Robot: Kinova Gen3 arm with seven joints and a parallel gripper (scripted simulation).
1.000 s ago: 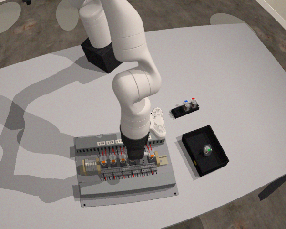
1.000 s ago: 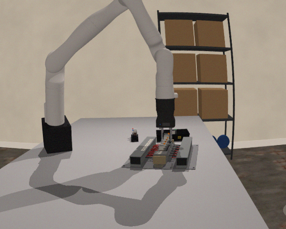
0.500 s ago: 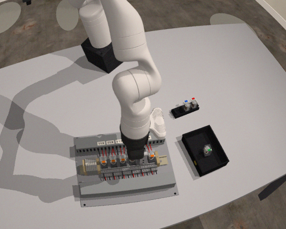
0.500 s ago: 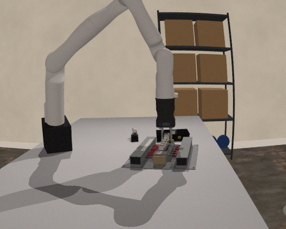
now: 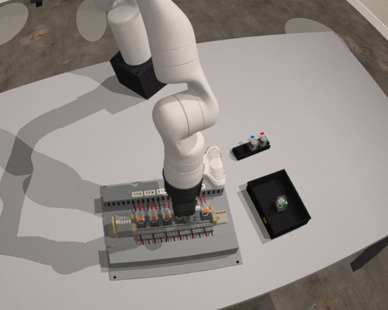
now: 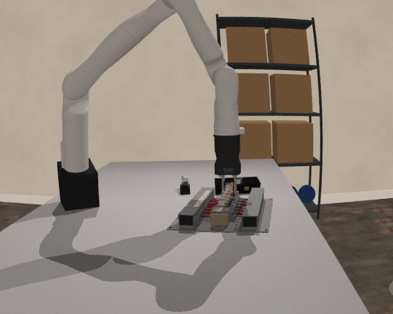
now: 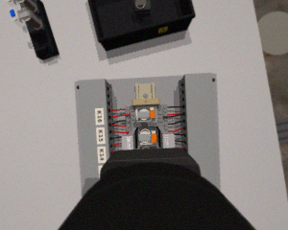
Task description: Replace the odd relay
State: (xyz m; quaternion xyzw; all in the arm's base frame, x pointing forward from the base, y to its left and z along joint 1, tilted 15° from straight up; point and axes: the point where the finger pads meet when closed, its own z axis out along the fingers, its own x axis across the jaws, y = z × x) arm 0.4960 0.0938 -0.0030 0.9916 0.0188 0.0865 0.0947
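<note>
A grey panel (image 5: 169, 230) holds a row of relays with orange test buttons (image 5: 153, 218). My gripper (image 5: 180, 215) stands upright over the row, fifth place from the left, and is shut on a relay there. Its fingertips and that relay's orange button between them show in the wrist view. In the wrist view, one more orange-button relay shows beyond the gripper. In the exterior view the gripper (image 6: 228, 184) reaches down to the row's tops. A relay with a green button (image 5: 280, 203) lies in the black tray (image 5: 275, 208).
A small black holder (image 5: 249, 149) behind the tray carries two spare relays, one with a blue button (image 5: 252, 141) and one with a red button (image 5: 262, 138). Its left slot is empty. The arm's base (image 5: 137, 75) stands at the table's back. A shelf of boxes (image 6: 271, 91) stands beyond the table.
</note>
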